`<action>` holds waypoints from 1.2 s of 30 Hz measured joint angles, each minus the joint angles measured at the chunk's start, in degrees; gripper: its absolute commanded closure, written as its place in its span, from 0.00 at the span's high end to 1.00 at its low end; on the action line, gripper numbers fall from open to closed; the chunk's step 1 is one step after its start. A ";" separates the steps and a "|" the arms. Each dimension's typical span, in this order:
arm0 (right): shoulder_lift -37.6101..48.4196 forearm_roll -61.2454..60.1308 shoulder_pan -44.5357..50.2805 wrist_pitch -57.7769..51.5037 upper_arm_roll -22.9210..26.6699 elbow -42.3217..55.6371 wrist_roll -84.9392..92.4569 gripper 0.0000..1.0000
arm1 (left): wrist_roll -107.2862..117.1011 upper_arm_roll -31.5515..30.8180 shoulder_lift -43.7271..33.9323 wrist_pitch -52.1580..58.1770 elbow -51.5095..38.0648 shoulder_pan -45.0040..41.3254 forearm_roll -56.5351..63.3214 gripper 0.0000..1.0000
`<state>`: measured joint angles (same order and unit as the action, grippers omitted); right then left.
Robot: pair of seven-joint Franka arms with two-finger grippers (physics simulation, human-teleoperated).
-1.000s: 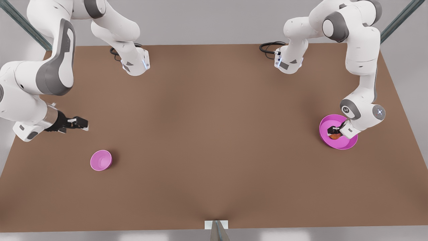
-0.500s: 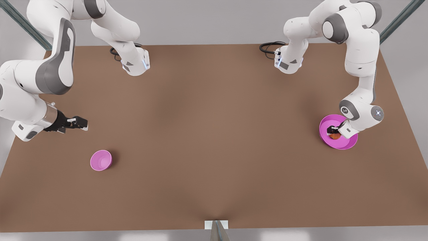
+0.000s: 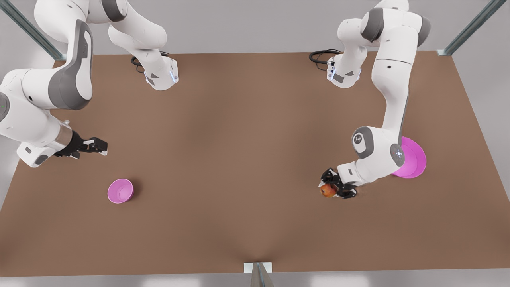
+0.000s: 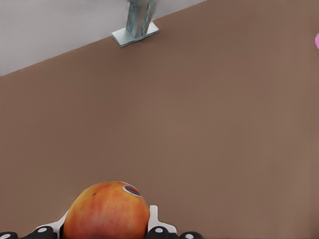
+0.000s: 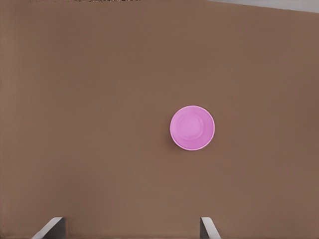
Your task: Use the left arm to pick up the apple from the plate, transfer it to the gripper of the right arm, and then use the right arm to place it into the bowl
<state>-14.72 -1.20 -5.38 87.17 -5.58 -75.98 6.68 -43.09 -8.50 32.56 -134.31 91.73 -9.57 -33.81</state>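
Left gripper (image 3: 333, 187) clamps the small red-orange apple (image 3: 328, 190) just beside the wide magenta plate (image 3: 414, 161); right gripper (image 3: 97, 146), fingers spread wide, waits far across bare brown tabletop (image 3: 247, 159), near the small pink bowl (image 3: 120, 191)

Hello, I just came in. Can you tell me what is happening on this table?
The left claw, on the front view's right, grips the small red-orange apple above the brown table, off the wide shallow pink plate. The right claw, fingers open, waits on the front view's left above the table, beyond the small deep pink bowl, which holds nothing. The handover has not yet happened.
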 measured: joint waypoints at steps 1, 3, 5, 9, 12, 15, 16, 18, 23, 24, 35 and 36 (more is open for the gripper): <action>-0.45 -3.08 -0.11 0.01 0.03 -0.16 -0.23 1.00 | -0.53 -3.61 3.83 0.25 -4.39 -0.32 -3.72 0.66; -4.63 -13.70 0.00 0.52 -0.15 1.85 -0.89 1.00 | -2.02 -12.74 13.52 0.48 -16.90 -1.13 -10.13 0.66; -9.73 -24.87 1.93 3.08 -1.77 4.32 -1.73 1.00 | -4.10 -20.36 20.83 -0.10 -26.39 -2.42 -14.96 0.66; -20.27 -49.56 2.43 8.53 -2.72 5.44 -1.77 1.00 | -11.22 -25.28 29.40 -3.16 -37.64 -8.50 -24.49 0.65; -25.62 -61.03 2.56 12.47 -6.45 6.46 -0.39 1.00 | -17.18 -26.26 34.38 -7.10 -44.41 -13.27 -27.46 0.64; -29.73 -66.11 2.60 15.44 -8.47 7.39 2.43 1.00 | -23.06 -26.60 36.46 -10.13 -46.78 -14.68 -28.78 0.64; -30.50 -67.34 2.59 16.13 -8.67 7.48 3.56 1.00 | -24.94 -26.69 36.71 -10.94 -46.97 -14.81 -29.03 0.65; -30.93 -69.85 2.97 17.05 -8.99 6.00 5.77 1.00 | -28.60 -26.84 36.99 -12.21 -47.16 -14.87 -29.38 0.64; -30.11 -71.71 2.88 17.73 -11.06 2.30 11.14 1.00 | -36.37 -27.22 37.00 -14.36 -47.15 -15.17 -29.77 0.64; -30.03 -71.73 2.90 17.74 -11.12 1.50 12.32 1.00 | -37.68 -27.23 36.99 -14.71 -47.14 -15.24 -29.81 0.64; -29.69 -72.14 2.84 18.18 -14.27 -5.48 23.68 1.00 | -48.32 -27.25 36.83 -16.61 -47.14 -15.57 -29.99 0.64; -29.72 -72.17 3.02 18.34 -14.39 -5.52 24.45 1.00 | -49.01 -27.25 36.82 -16.69 -47.14 -15.57 -29.99 0.64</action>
<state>-44.43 -73.37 -2.36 105.51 -19.97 -81.50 31.12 -92.09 -35.75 69.39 -151.00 44.59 -25.14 -63.80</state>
